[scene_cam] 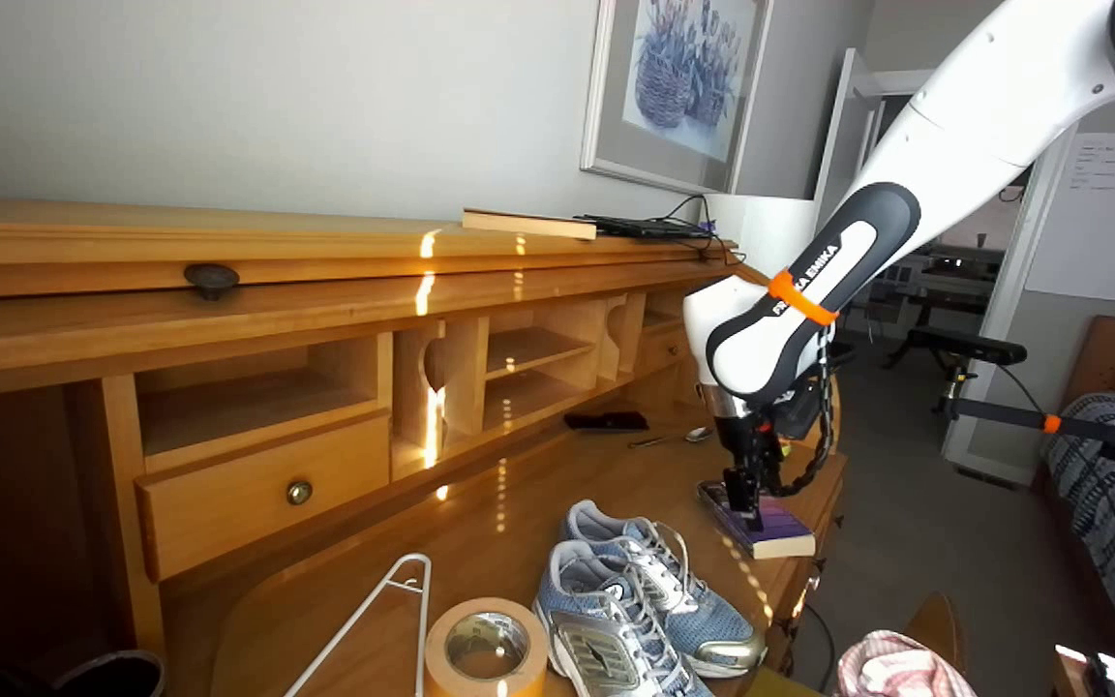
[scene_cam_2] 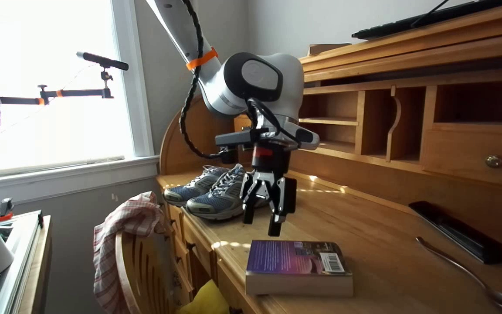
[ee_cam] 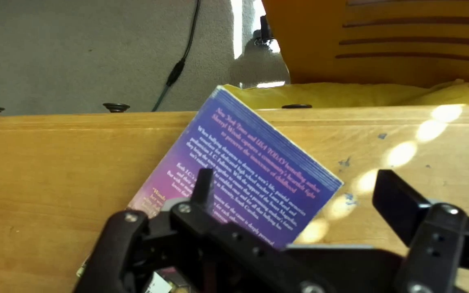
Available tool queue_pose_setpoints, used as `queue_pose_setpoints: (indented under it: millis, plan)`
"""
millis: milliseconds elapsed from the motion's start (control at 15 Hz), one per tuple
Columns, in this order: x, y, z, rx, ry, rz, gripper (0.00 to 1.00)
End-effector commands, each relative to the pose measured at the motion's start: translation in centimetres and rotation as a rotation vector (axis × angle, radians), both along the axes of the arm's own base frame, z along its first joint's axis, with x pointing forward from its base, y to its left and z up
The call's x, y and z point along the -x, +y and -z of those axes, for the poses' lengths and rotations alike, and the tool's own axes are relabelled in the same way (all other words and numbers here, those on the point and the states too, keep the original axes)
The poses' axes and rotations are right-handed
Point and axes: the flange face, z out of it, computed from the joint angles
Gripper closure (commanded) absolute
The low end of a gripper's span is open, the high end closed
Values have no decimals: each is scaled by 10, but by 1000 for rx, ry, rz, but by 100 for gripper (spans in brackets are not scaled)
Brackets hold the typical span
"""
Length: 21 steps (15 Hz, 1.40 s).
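One thick paperback book (scene_cam_2: 296, 267), flat on the worktop (scene_cam_2: 364, 226) at lower centre of an exterior view, looks light, bendable and slick-covered, best pinched through its thickness at a corner; jaws above stand wide apart, empty.

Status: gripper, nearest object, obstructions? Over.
Black two-finger gripper: open, empty. Purple-and-pink paperback book: ungripped, flat, back cover up, on brown wooden desk. Nothing seen between them; blue-and-silver lace-up sneakers stand apart from both.
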Motion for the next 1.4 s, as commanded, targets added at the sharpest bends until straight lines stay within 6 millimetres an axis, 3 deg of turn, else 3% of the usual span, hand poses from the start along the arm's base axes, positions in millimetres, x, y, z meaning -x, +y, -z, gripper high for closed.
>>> queue_pose_setpoints:
  millis: [0, 400, 800, 933, 1333]
  plan:
    - [24, -3, -22, -90, 10, -46, 0]
    - [55, -24, -37, -174, 23, -117, 0]
    - [82, -54, -32, -212, -19, -83, 0]
    - [83, -60, -25, -192, -53, -10, 0]
    - [73, -55, -15, -136, -129, 104, 0]
